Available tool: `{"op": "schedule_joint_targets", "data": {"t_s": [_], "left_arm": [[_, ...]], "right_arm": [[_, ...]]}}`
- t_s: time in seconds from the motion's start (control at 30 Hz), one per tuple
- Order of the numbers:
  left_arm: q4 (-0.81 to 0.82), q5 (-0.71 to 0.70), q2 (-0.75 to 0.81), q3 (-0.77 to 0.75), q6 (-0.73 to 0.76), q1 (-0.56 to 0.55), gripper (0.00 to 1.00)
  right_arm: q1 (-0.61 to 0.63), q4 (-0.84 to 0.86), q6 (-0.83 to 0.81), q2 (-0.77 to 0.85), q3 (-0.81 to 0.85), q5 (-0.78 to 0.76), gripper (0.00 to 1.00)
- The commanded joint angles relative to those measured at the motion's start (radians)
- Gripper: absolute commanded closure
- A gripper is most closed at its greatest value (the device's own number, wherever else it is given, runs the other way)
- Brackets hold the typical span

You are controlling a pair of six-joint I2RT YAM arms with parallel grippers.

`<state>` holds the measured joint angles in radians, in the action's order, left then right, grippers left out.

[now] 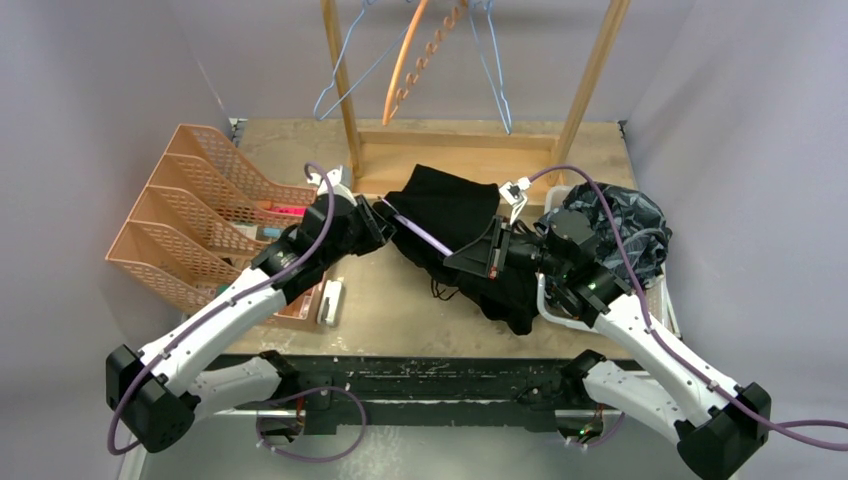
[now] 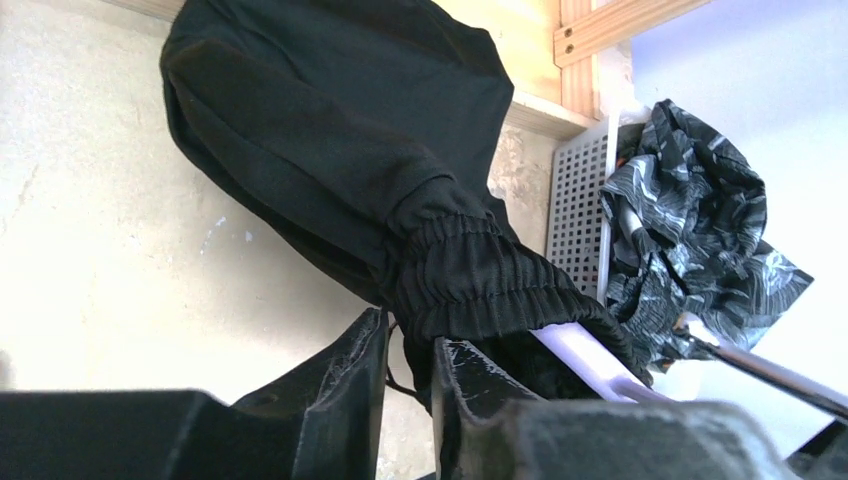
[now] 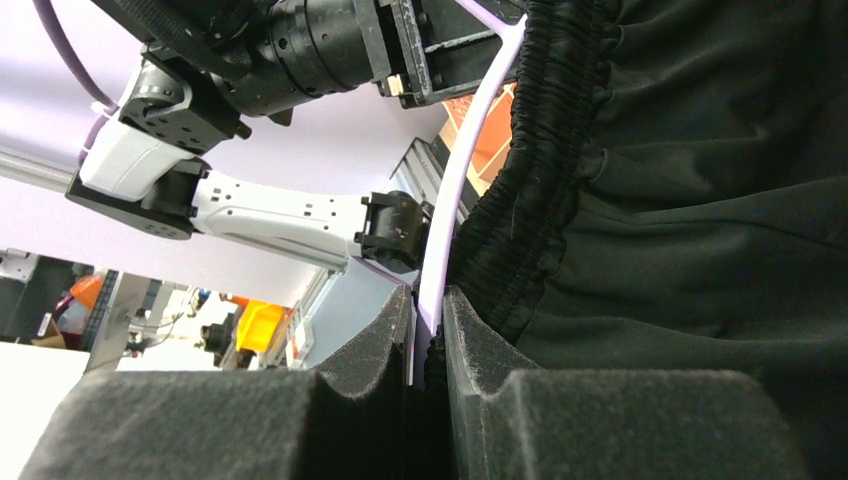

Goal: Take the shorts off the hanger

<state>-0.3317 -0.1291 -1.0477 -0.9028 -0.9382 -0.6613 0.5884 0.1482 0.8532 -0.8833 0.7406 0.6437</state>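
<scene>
Far left, on the bench [image 1: 390, 310]: an orange mesh plastic file tray [image 1: 190, 220] in stepped tiers, holding a pink item and other things too small to tell.

Left arm [image 1: 230, 305]: the left jaws stand close together with a narrow gap, at the elastic waistband of the plain black fabric shorts [image 2: 330, 130]. Whether cloth is pinched between them cannot be told.

Centre: the black shorts sit mid-bench between the arms, threaded on a pale lilac plastic hanger [image 3: 455, 190]. Its bar, the long axis, runs diagonally from the left jaws to the right jaws. The waistband lies just beyond the left jaws, so the left arm is judged the one to draw it off along the bar.

Right arm [image 1: 640, 330]: the right jaws are clamped on the hanger bar.

Far right: a white perforated plastic basket [image 2: 578, 200] holds dark grey-blue camouflage fabric shorts [image 2: 700, 200].
</scene>
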Motion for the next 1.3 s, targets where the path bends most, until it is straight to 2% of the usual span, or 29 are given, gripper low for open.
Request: {"op": "schedule_joint_targets", "data": {"t_s": [0.0, 0.1, 0.33, 0.43, 0.57, 0.67, 0.73, 0.8, 0.9, 0.97, 1.07, 1.17, 1.27], "left_arm": [[-0.048, -0.070, -0.033, -0.095, 0.090, 0.002, 0.74], [-0.006, -0.039, -0.047, -0.093, 0.098, -0.004, 0.67], [0.025, -0.063, -0.092, -0.085, 0.106, -0.068, 0.67], [0.027, -0.118, -0.077, -0.077, 0.091, -0.078, 0.77], [0.012, -0.186, -0.029, -0.090, 0.101, -0.078, 1.00], [-0.017, -0.206, 0.005, -0.115, 0.118, -0.078, 1.00], [-0.032, -0.210, 0.025, -0.123, 0.124, -0.078, 1.00], [-0.031, -0.197, 0.042, -0.121, 0.130, -0.077, 1.00], [-0.002, -0.155, 0.056, -0.106, 0.136, -0.077, 1.00], [0.007, -0.129, 0.053, -0.104, 0.137, -0.079, 1.00], [0.007, -0.110, 0.051, -0.102, 0.138, -0.081, 1.00], [0.011, -0.094, 0.048, -0.105, 0.136, -0.082, 1.00], [0.015, -0.087, 0.043, -0.111, 0.127, -0.086, 1.00]], "right_arm": [[0.007, 0.136, 0.012, 0.026, 0.049, 0.005, 1.00], [0.007, 0.146, 0.026, 0.022, 0.039, -0.014, 1.00], [0.007, 0.187, 0.072, 0.015, 0.035, -0.025, 1.00], [0.007, 0.177, 0.071, 0.000, 0.029, -0.005, 1.00], [0.007, 0.111, 0.012, -0.001, 0.027, 0.002, 1.00], [0.007, -0.026, -0.083, -0.001, 0.055, -0.055, 1.00], [0.008, -0.073, -0.123, -0.007, 0.066, -0.067, 0.95], [0.007, -0.093, -0.145, -0.015, 0.069, -0.067, 0.80], [0.007, -0.079, -0.160, -0.027, 0.065, -0.057, 0.77], [0.007, -0.051, -0.158, -0.042, 0.062, -0.041, 0.64], [0.007, -0.059, -0.170, -0.066, 0.076, -0.043, 0.62], [0.008, -0.091, -0.194, -0.099, 0.100, -0.041, 0.53], [0.017, -0.129, -0.247, -0.118, 0.148, -0.064, 0.52]]}}
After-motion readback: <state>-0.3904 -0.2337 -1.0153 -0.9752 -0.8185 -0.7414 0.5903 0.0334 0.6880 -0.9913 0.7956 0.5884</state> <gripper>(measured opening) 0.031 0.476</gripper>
